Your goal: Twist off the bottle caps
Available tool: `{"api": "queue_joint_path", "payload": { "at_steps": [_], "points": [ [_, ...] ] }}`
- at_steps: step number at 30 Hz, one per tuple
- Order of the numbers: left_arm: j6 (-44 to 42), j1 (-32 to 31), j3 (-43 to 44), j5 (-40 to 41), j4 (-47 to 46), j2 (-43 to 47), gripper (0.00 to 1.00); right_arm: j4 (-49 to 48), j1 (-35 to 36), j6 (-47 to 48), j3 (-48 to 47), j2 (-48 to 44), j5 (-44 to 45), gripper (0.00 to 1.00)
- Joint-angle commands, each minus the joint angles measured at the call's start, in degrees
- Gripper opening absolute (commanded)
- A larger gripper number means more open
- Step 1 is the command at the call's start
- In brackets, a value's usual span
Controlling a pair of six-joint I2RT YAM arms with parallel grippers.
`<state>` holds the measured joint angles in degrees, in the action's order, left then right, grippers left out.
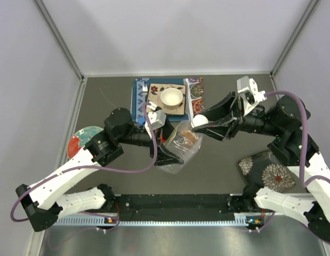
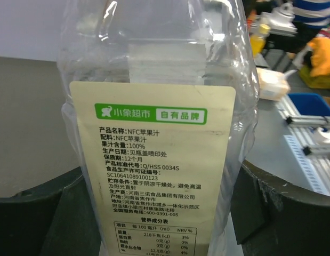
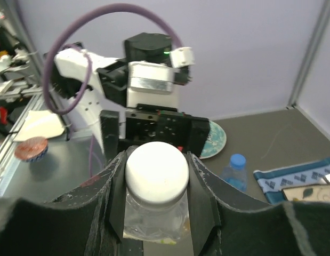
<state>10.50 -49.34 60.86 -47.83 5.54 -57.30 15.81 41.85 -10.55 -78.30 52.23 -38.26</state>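
The white cap [image 3: 157, 172] sits on the neck of a clear bottle [image 2: 154, 160], which seems to be held up off the desk [image 1: 223, 160], between the two arms near its middle. The right jaws are pinching the cap from both sides. The left jaws are clamped on the bottle's labelled body.

I'd worry most about that body. It looks thin and soft, so a hard twist at the cap could make the bottle crumple or turn inside the left jaws instead of loosening the thread. The cap is smooth and rounded, so the right pads might also skid round it. Once it comes free, a loose hold would let it drop and roll.

A small bottle with a blue cap [image 3: 238, 160] stands well apart on the desk, its cap on.

The desk is dark grey. Patterned mats [image 1: 141, 98] lie at its far side with a white bowl [image 1: 171, 97] on them, a red-and-green plate [image 1: 79, 140] sits left, and a dark flowered piece [image 1: 267, 172] right. Pale walls enclose three sides.
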Motion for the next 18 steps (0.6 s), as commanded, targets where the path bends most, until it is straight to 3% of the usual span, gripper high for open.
{"api": "queue_joint_path", "payload": {
  "at_steps": [1, 9, 14, 18],
  "points": [
    [7.76, 0.65, 0.58, -16.05, -11.15, -0.53, 0.29, 0.18, -0.18, 6.50, 0.17, 0.33, -13.23, 0.00],
    [12.79, 1.35, 0.13, -22.13, -16.35, -2.55, 0.29, 0.09, -0.18, 7.03, -0.89, 2.09, -31.94, 0.00],
    [13.67, 1.44, 0.14, -24.14, -17.05, -3.34, 0.29, -0.52, -0.10, 7.56, -1.06, 2.53, -38.01, 0.00],
    [18.32, 1.97, -1.36, -25.90, -23.19, -3.35, 0.29, -2.54, -0.10, 6.50, -0.80, 1.56, -40.14, 0.00]
  ]
}}
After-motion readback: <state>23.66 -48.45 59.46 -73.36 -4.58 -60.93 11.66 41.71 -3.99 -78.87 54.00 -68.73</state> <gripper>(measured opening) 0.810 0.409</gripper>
